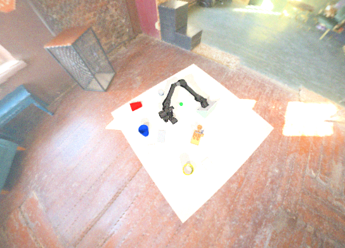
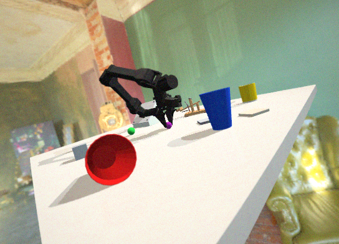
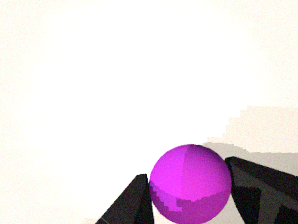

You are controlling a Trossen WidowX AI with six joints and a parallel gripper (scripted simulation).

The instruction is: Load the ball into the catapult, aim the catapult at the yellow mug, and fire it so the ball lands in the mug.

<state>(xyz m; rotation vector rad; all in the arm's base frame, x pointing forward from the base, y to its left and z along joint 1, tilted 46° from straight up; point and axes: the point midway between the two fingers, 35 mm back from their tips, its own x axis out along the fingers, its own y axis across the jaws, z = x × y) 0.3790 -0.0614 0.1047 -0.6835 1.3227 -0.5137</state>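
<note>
A purple ball (image 2: 169,125) (image 3: 190,185) is at the table top, between the fingertips of my gripper (image 2: 167,123) (image 3: 187,169). In the wrist view both fingers touch its sides, so the gripper is shut on it. The arm hides the ball in the top view. The orange-brown catapult (image 1: 196,137) (image 2: 195,113) stands on the white table (image 1: 228,138) (image 2: 174,189), apart from the gripper. The yellow mug (image 1: 188,169) (image 2: 248,93) stands upright, beyond the catapult as seen from the arm's base.
A green ball (image 1: 181,104) (image 2: 131,131) lies near the arm. A blue cup (image 1: 143,130) (image 2: 217,109) stands upright; a red cup (image 1: 136,106) (image 2: 121,167) lies on its side. A grey block (image 1: 161,92) (image 2: 80,151) and two flat slabs also lie on the table.
</note>
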